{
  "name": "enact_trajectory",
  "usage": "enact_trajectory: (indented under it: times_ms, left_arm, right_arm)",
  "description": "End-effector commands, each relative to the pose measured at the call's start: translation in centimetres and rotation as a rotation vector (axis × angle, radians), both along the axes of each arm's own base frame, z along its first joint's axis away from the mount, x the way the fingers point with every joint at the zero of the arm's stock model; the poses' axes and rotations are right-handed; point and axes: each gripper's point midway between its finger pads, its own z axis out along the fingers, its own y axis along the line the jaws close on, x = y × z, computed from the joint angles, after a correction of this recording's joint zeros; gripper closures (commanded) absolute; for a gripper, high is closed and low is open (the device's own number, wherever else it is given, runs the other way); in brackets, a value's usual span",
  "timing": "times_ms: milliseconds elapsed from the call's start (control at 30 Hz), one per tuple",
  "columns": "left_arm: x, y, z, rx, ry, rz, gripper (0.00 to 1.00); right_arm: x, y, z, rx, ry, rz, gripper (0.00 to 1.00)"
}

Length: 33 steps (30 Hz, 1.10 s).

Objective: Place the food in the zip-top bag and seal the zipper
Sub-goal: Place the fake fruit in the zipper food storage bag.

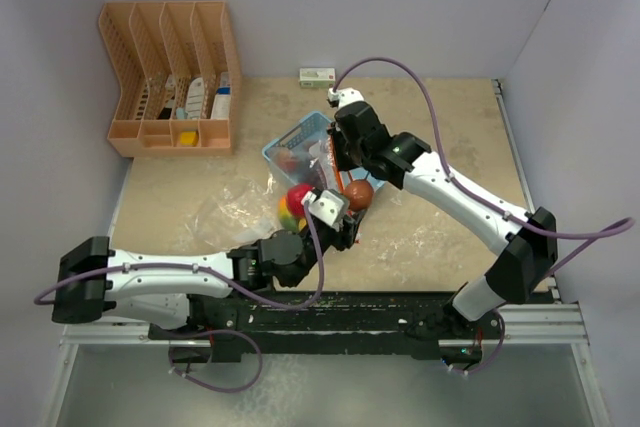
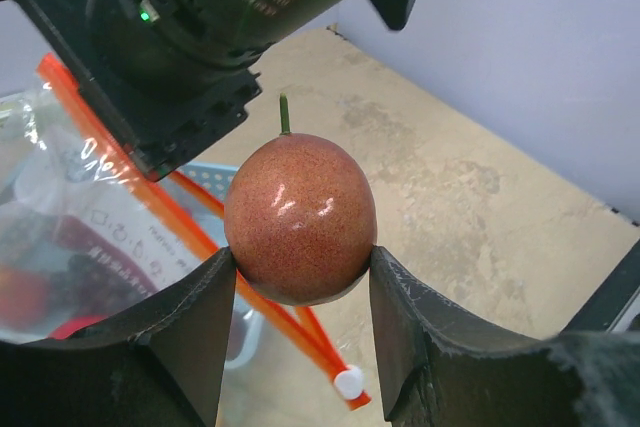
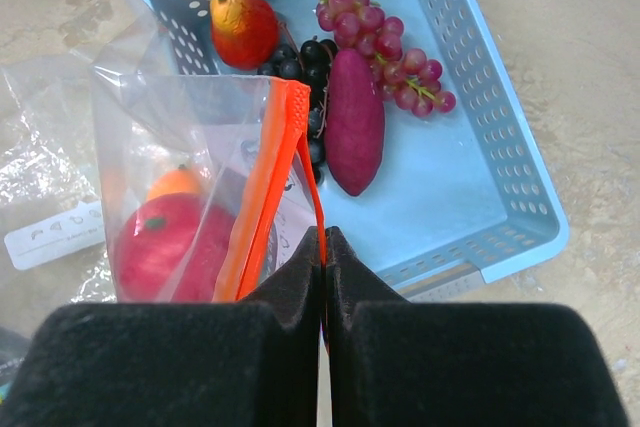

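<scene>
My left gripper (image 2: 300, 262) is shut on a red-brown ball (image 2: 300, 217) with a green stem and holds it above the table beside the bag's mouth; the ball also shows in the top view (image 1: 358, 194). My right gripper (image 3: 325, 244) is shut on the orange zipper rim (image 3: 268, 177) of the clear zip-top bag and holds it up and open. Inside the bag lie a red fruit (image 3: 165, 247) and an orange one (image 3: 175, 182). The blue basket (image 3: 500, 177) holds a red-orange pear (image 3: 243, 27), light purple grapes (image 3: 385, 47), dark grapes (image 3: 300, 62) and a maroon sweet potato (image 3: 355, 122).
An orange rack (image 1: 170, 77) with white bottles stands at the back left. A small white box (image 1: 317, 76) lies by the back wall. Crumpled clear plastic (image 1: 225, 212) spreads left of the grippers. The bag's white slider (image 2: 349, 382) hangs at the zipper's end.
</scene>
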Motion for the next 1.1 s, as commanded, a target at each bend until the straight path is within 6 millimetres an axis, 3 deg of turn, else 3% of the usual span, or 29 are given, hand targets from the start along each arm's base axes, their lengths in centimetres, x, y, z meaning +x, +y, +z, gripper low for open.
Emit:
enact_trajectory:
  times_ms: [0,133,367,767,1067]
  left_arm:
    - [-0.2,-2.2,2.7,-0.125,0.022,-0.033,0.82]
    - [0.3,-2.6,1.5,-0.128,0.051,0.003,0.82]
    - [1.6,-1.2,-1.5,-0.159,0.121,0.141,0.83]
    - [2.5,3.6,-4.0,-0.133,0.157,0.312,0.83]
    - [1.9,5.7,-2.2,-0.170,0.143,0.280,0.81]
  right_arm:
    - [0.8,0.6,2.3,0.040,-0.063,-0.047,1.00]
    - [0.4,1.3,2.8,0.041,-0.079,-0.039,1.00]
    - [-0.8,2.1,3.7,0.045,-0.100,-0.028,1.00]
    - [-1.7,0.6,3.5,0.006,-0.110,-0.062,1.00]
    - [-2.4,-0.3,1.8,-0.030,-0.062,-0.087,1.00]
